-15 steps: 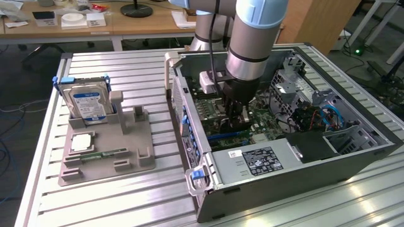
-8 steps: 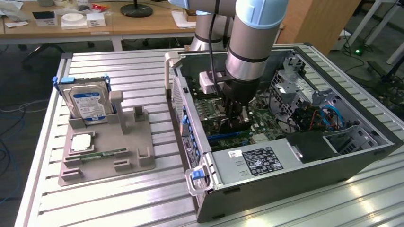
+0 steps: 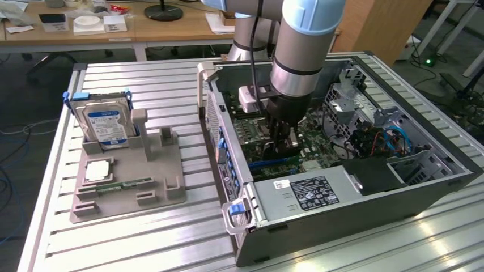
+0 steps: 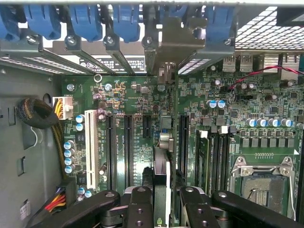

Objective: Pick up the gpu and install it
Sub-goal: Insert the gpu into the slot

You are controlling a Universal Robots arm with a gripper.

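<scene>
My gripper reaches down inside the open computer case, low over the green motherboard. In the wrist view the gripper is shut on the gpu, which I see edge-on as a thin upright card between the two black fingers. The card's silver end bracket stands at the case's rear slot openings, under the blue latches. The card runs along a black expansion slot on the motherboard. I cannot tell whether its lower edge sits in the slot.
A silver hard drive with a blue-white label stands in a grey holder at the exterior view's left, with a narrow memory stick lying on it. Inside the case are the power supply, drive cage, cables and CPU socket.
</scene>
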